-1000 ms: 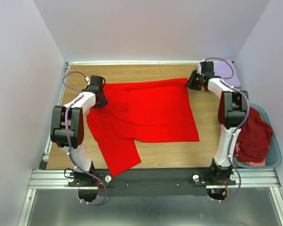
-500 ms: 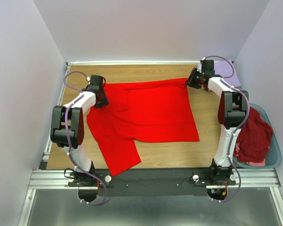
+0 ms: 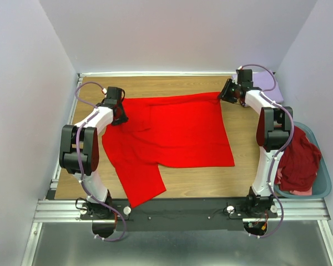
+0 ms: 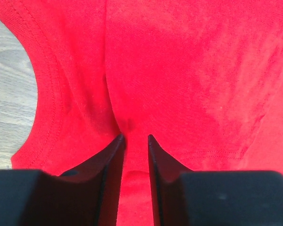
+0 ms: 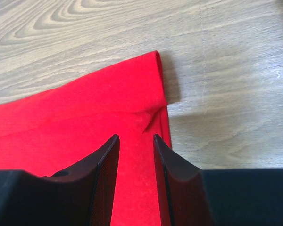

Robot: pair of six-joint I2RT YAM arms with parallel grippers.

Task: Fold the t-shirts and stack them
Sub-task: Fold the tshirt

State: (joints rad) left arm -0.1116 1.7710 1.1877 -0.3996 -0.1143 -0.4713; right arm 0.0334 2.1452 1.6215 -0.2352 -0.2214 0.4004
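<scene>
Red cloth: red t-shirt (image 3: 172,133) spread across the middle of the bench (image 3: 244,172), mostly flat, one flap trailing toward the near-left corner.
Left gripper (image 4: 136,137): at the shirt's far-left corner, close to the bench's left edge; jaws narrow, with the red cloth lying flat between the tips. Judged still closing on the red t-shirt.
Right gripper (image 5: 136,137): at the shirt's far-right corner, toward the bench's far-right corner; jaws narrow, set over the hem just inside a small turned-over fold. Only straddling, not clamped.
Other shirts: lavender t-shirt (image 3: 266,83) at the bench's far-right corner, behind the right arm; maroon t-shirts (image 3: 297,160) heaped in the teal basket (image 3: 322,183) off the right edge.
Stage (judged): first fold of the red t-shirt not yet made; neither far corner yet taken up for a pull toward the near edge.
Risk, slip: no pinch yet on the left, only flat cloth between the tips; likely loss of that corner on lifting.
Risk, skew: no hold yet on the right; one corner lifted alone gives a diagonal, crooked fold.
Risk, doubled hem: turned-over fold at the right corner likely carried into the fold as a lump.
Risk, drag: trailing flap near the near-left corner likely bunched under the body if pulled low.
</scene>
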